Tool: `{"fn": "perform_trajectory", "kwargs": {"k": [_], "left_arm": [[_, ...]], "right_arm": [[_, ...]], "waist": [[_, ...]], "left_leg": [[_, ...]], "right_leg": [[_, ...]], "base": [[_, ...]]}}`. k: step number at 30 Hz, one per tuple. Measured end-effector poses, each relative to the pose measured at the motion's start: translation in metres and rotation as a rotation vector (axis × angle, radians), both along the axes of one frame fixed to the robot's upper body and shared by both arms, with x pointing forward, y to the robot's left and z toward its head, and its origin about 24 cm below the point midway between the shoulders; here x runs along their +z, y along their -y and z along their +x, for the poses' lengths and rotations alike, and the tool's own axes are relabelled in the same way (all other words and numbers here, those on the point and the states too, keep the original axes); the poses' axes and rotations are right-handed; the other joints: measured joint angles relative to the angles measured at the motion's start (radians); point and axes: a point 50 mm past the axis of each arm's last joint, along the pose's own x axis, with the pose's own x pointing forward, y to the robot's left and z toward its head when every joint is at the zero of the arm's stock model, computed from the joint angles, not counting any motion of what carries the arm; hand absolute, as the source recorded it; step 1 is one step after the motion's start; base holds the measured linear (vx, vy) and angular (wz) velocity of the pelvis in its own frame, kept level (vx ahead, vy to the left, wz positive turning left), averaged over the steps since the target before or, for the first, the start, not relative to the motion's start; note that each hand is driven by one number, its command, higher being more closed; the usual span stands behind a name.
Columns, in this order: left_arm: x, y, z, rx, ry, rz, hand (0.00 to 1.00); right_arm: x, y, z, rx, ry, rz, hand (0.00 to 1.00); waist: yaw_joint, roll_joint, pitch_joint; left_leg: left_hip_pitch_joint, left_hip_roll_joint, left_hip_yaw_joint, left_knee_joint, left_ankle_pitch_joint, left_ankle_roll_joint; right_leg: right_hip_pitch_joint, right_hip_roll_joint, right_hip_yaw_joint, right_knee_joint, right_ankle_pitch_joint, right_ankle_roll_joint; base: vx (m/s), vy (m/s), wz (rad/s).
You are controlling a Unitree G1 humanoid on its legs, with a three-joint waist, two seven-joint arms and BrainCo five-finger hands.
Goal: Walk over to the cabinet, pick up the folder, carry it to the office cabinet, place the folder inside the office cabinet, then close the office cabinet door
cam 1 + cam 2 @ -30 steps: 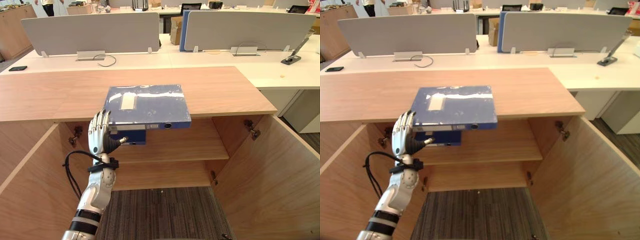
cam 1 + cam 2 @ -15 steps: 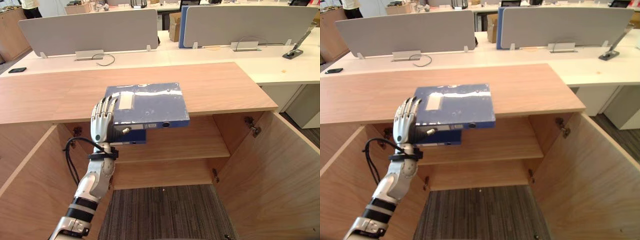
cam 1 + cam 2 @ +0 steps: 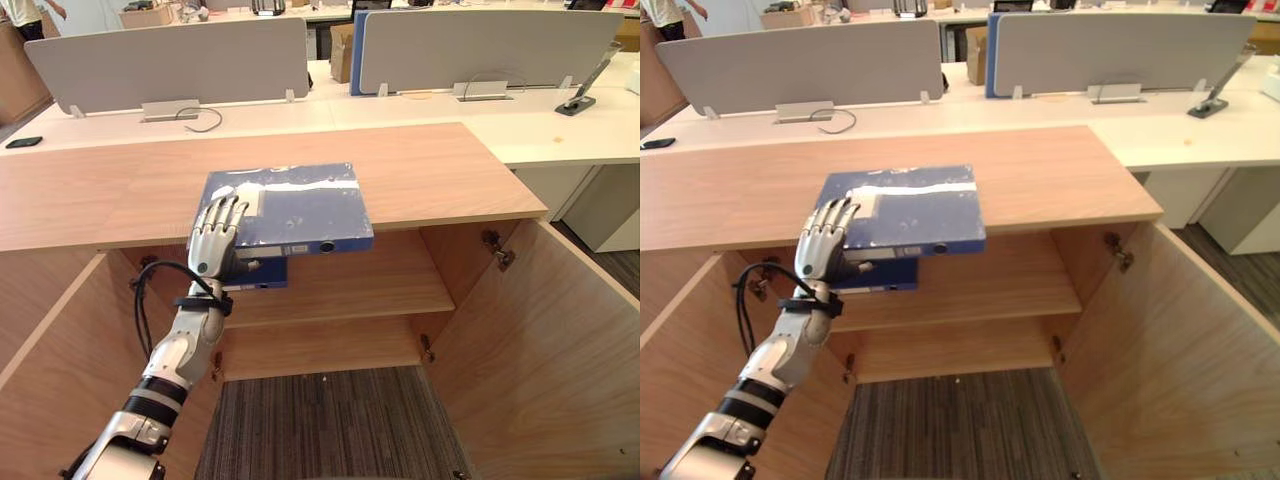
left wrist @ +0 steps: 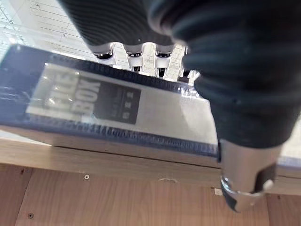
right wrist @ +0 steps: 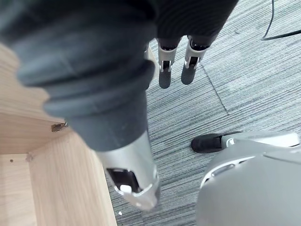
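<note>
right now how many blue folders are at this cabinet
2. One blue folder lies on the cabinet top, overhanging its front edge, the left hand on its near corner. A second folder sits on the shelf just beneath. Deeper ones may be hidden.

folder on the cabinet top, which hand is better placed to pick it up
Left. The left hand has its fingers laid on the blue folder's near corner, with the thumb below the edge that overhangs the cabinet top. The right hand hangs down over the carpet, away from it.
</note>
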Motion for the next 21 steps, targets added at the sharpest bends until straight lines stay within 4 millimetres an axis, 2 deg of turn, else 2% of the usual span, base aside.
{"fn": "perform_trajectory", "kwargs": {"k": [8,9,12,21], "left_arm": [[-0.003,-0.010,0.011,0.028,-0.049,0.071,0.00],[-0.003,-0.012,0.012,0.031,-0.055,0.086,1.00],[-0.003,-0.016,0.017,0.046,-0.067,0.108,1.00],[0.015,-0.020,0.030,0.072,-0.014,0.173,1.00]], "right_arm": [[0.000,0.000,0.000,-0.002,0.001,0.001,0.00],[0.000,0.000,0.000,-0.002,0.001,0.001,0.00],[0.000,0.000,0.000,0.000,0.002,0.008,0.00],[0.000,0.000,0.001,-0.004,0.008,0.011,0.00]], "waist": [[-0.006,-0.002,0.001],[-0.006,-0.002,0.001],[-0.011,-0.003,0.002],[-0.029,-0.006,0.015]], "left_leg": [[0.001,0.000,0.000,0.000,0.000,0.000],[0.002,0.000,0.000,0.000,0.000,0.000],[0.006,0.000,0.000,0.000,0.000,0.000],[0.017,0.000,0.001,-0.002,0.000,0.000]], "right_leg": [[0.001,0.000,0.000,-0.001,0.001,0.000],[0.003,0.000,0.000,-0.001,0.001,0.000],[0.007,0.000,0.000,-0.001,0.001,0.000],[0.023,0.000,0.000,-0.017,0.008,0.009]], "base": [[-0.01,-0.001,0.00],[0.00,0.000,0.00],[0.00,0.000,0.00],[0.00,0.000,0.00]]}}
